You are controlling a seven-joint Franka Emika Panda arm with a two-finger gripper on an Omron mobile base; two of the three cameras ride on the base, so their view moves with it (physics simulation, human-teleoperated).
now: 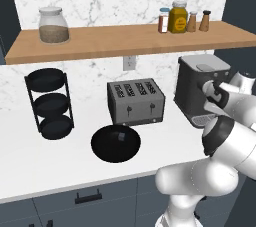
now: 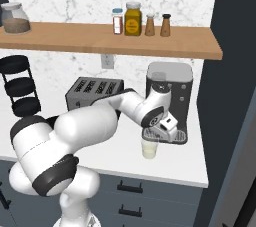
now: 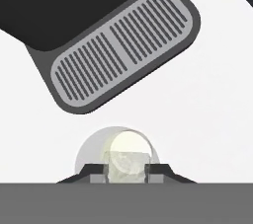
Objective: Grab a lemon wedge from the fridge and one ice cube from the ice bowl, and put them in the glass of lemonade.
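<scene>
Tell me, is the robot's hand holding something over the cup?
Yes. The gripper pinches the ice cube by two opposite sides, one finger on each, right above the glass of lemonade.

The white counter (image 1: 40, 166) carried a black tiered rack (image 1: 49, 102), a toaster (image 1: 135, 101), a black bowl (image 1: 115, 143), a coffee machine (image 1: 197, 88) and a glass of lemonade (image 2: 149, 148).
</scene>
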